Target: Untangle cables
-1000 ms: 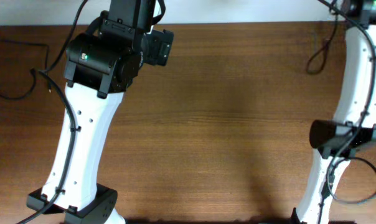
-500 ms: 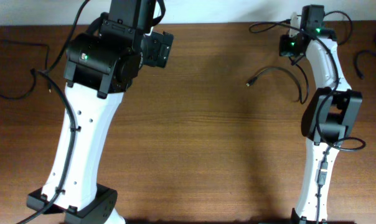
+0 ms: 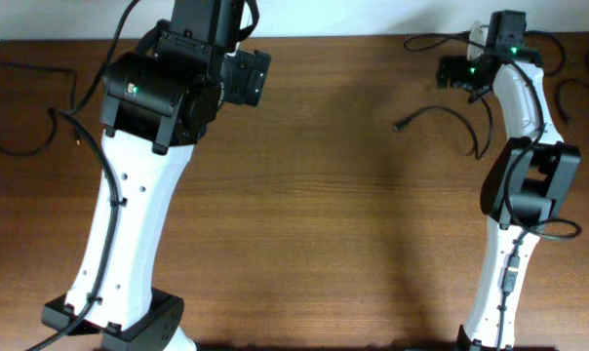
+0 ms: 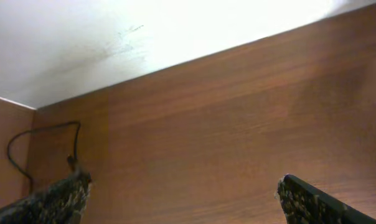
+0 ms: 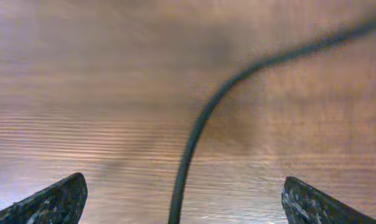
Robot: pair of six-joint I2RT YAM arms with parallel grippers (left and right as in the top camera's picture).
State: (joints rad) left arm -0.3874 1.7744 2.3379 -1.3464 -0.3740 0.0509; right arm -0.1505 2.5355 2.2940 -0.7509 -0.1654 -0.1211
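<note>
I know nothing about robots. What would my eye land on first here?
Two white-and-black arms dominate the brown table: the left arm looms large at the left, and the right arm reaches toward the far right corner. Beside it, a thin black cable curls on the wood, its plug pointing left. In the right wrist view, a dark cord runs between the fingers of the open right pincer.

One cable (image 3: 441, 108) is laid on the counter (image 3: 353, 214) at the far right, with its plug end pointed left, beside the right arm. Under the right claw (image 5: 182, 186) a strand is seen running between the parted fingers. A second cable (image 4: 76, 142) is looped at the counter's far left edge, beyond the left claw (image 4: 182, 199).
</note>
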